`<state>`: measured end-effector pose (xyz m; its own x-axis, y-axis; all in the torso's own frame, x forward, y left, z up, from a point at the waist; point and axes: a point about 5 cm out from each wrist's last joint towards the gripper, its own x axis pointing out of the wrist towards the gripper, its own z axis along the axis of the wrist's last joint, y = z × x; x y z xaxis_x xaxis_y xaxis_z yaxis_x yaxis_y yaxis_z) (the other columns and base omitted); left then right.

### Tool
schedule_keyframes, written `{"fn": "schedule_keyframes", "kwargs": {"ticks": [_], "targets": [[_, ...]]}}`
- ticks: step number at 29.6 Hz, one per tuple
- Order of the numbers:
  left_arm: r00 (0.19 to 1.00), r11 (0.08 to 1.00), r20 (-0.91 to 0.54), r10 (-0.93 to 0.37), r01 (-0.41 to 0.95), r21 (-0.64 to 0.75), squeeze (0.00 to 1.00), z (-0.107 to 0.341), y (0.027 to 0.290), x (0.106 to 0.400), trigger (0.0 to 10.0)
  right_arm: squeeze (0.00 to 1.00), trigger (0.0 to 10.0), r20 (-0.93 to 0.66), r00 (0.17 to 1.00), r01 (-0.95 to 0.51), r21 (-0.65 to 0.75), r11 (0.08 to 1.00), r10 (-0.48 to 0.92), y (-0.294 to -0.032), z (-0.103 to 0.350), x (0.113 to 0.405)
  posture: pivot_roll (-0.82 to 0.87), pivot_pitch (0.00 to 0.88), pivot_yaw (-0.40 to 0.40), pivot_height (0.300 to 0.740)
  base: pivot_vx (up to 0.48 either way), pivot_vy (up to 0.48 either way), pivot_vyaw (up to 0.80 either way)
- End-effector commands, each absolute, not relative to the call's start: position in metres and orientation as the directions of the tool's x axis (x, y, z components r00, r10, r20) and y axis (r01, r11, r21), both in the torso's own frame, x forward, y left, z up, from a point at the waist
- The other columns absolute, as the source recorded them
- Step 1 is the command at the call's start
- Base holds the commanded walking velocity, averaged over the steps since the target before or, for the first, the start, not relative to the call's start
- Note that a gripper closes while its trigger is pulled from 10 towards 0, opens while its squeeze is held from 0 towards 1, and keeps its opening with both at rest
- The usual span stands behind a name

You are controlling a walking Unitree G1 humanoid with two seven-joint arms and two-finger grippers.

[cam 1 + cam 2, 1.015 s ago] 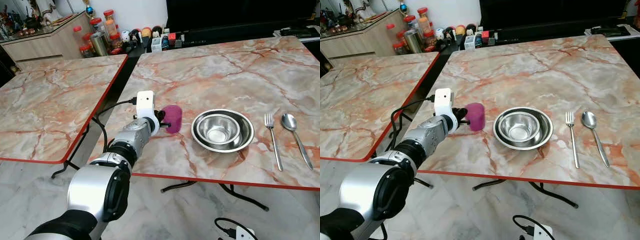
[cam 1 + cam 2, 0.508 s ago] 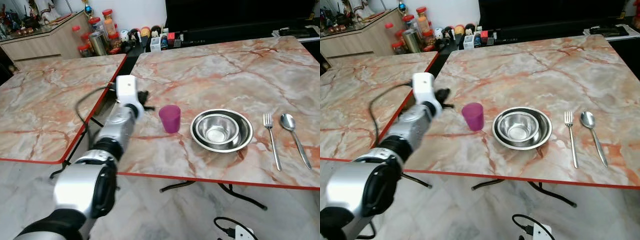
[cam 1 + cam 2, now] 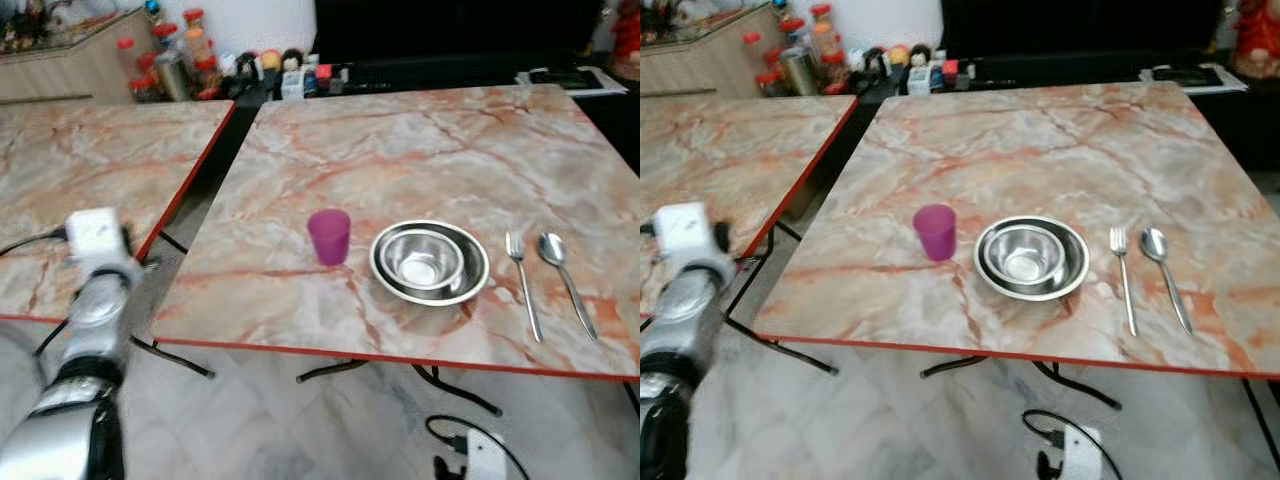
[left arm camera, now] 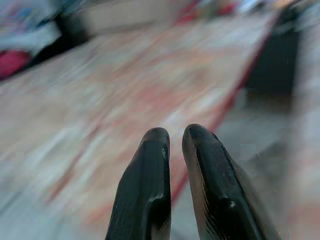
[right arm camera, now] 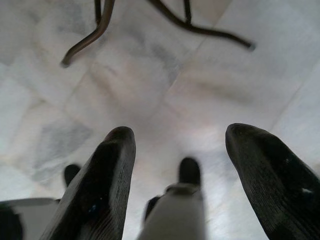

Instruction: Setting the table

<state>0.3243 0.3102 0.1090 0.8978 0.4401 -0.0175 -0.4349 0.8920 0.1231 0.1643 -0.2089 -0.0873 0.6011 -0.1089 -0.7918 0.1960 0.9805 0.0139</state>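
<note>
Marble-patterned tabletop [image 3: 420,150], pink and grey with a red edge, lies ahead of you. On it a magenta cup [image 3: 329,236] stands upright, just beside a steel bowl [image 3: 429,263] nested in a wider steel dish; a fork [image 3: 522,283] and spoon [image 3: 564,278] lie side by side beyond the bowl, apart from it.

Your left gripper [image 4: 175,145] is well away from the cup, off the near left corner of that table — its wrist view shows two black fingers nearly touching, holding nothing, over a blurred second marble table [image 3: 90,170]. The head views show the arm's white wrist block [image 3: 93,232] and silver forearm, blurred.

Your right gripper [image 5: 177,145] hangs low with fingers spread wide and empty, over pale tiled floor [image 5: 150,75] and dark table legs.

Jars and bottles [image 3: 170,60] crowd the far wall, too small to identify.
</note>
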Motion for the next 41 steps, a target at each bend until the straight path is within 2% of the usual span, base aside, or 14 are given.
{"fn": "schedule_keyframes", "kwargs": {"ticks": [1, 3, 7, 12, 14, 15, 16, 18, 19, 23, 24, 26, 37, 41], "targets": [[0.862, 0.849, -0.010, 0.507, -0.498, 0.179, 0.00, 0.103, 0.324, 0.311, 10.0, 0.00, 10.0, -0.796, 0.600, 0.171, 0.035, 0.985, -0.076, -0.199, -0.088, 0.167, 0.06, 0.000, 0.047, 0.740, 0.000, 0.000, 0.00], [0.807, 0.797, -0.048, 0.588, -0.568, 0.205, 0.00, 0.084, 0.340, 0.288, 10.0, 0.00, 10.0, -0.794, 0.603, 0.168, 0.035, 0.985, -0.075, -0.199, -0.087, 0.169, 0.06, 0.000, 0.047, 0.740, 0.000, 0.000, 0.00], [0.762, 0.763, -0.115, 0.637, -0.601, 0.239, 0.00, 0.065, 0.348, 0.269, 10.0, 0.00, 10.0, -0.795, 0.603, 0.166, 0.033, 0.985, -0.075, -0.199, -0.087, 0.169, 0.06, 0.000, 0.049, 0.740, 0.000, 0.000, 0.00], [0.731, 0.770, -0.267, 0.628, -0.536, 0.346, 0.00, 0.028, 0.343, 0.243, 10.0, 0.00, 10.0, -0.796, 0.600, 0.167, 0.035, 0.985, -0.073, -0.198, -0.087, 0.169, 0.05, 0.000, 0.066, 0.740, 0.000, 0.000, 0.00], [0.733, 0.845, -0.422, 0.534, -0.445, 0.297, 0.00, 0.001, 0.326, 0.231, 10.0, 0.00, 10.0, -0.798, 0.598, 0.173, 0.035, 0.984, -0.077, -0.198, -0.088, 0.169, 0.05, 0.000, 0.066, 0.740, 0.000, 0.000, 0.00], [0.733, 0.845, -0.422, 0.534, -0.445, 0.297, 0.00, 0.001, 0.326, 0.231, 10.0, 0.00, 10.0, -0.798, 0.598, 0.173, 0.035, 0.984, -0.077, -0.198, -0.088, 0.169, 0.05, 0.000, 0.066, 0.740, 0.000, 0.000, 0.00], [0.758, 0.892, -0.473, 0.449, -0.354, 0.281, 0.00, -0.010, 0.310, 0.231, 10.0, 0.00, 10.0, -0.799, 0.596, 0.176, 0.034, 0.984, -0.079, -0.198, -0.088, 0.168, 0.03, 0.000, 0.076, 0.740, 0.000, 0.000, 0.00], [0.768, 0.925, -0.523, 0.368, -0.247, 0.289, 0.00, -0.020, 0.293, 0.229, 10.0, 0.00, 10.0, -0.802, 0.592, 0.179, 0.031, 0.983, -0.082, -0.198, -0.088, 0.167, 0.03, 0.000, 0.077, 0.740, 0.000, 0.000, 0.00], [0.760, 0.951, -0.579, 0.295, -0.178, 0.251, 0.00, -0.031, 0.276, 0.226, 10.0, 0.00, 10.0, -0.803, 0.590, 0.180, 0.029, 0.983, -0.084, -0.198, -0.089, 0.166, 0.03, 0.000, 0.080, 0.740, 0.000, 0.000, 0.00], [0.712, 0.978, -0.672, 0.204, -0.125, 0.164, 0.00, -0.050, 0.252, 0.215, 10.0, 0.00, 10.0, -0.807, 0.584, 0.182, 0.023, 0.983, -0.090, -0.199, -0.089, 0.165, 0.03, 0.000, 0.077, 0.740, 0.000, 0.000, 0.00], [0.692, 0.986, -0.705, 0.156, -0.063, 0.157, 0.00, -0.057, 0.239, 0.210, 10.0, 0.00, 10.0, -0.811, 0.578, 0.174, 0.017, 0.985, -0.088, -0.198, -0.090, 0.164, 0.03, 0.000, 0.076, 0.740, 0.000, 0.000, 0.00], [0.672, 0.991, -0.731, 0.120, -0.032, 0.134, 0.00, -0.064, 0.226, 0.205, 10.0, 0.00, 10.0, -0.810, 0.580, 0.173, 0.016, 0.985, -0.088, -0.198, -0.090, 0.165, 0.03, 0.000, 0.075, 0.740, 0.000, 0.000, 0.00], [0.619, 0.995, -0.782, 0.081, -0.001, 0.102, 0.00, -0.074, 0.208, 0.195, 10.0, 0.00, 10.0, -0.801, 0.591, 0.178, 0.018, 0.984, -0.092, -0.199, -0.087, 0.169, 0.00, 0.000, 0.083, 0.740, 0.000, 0.000, 0.00], [0.601, 0.994, -0.794, 0.093, -0.006, 0.112, 0.00, -0.076, 0.209, 0.193, 10.0, 0.00, 10.0, -0.804, 0.588, 0.175, 0.016, 0.985, -0.092, -0.199, -0.088, 0.169, 0.00, 0.000, 0.083, 0.740, 0.000, 0.428, 0.00]]}}
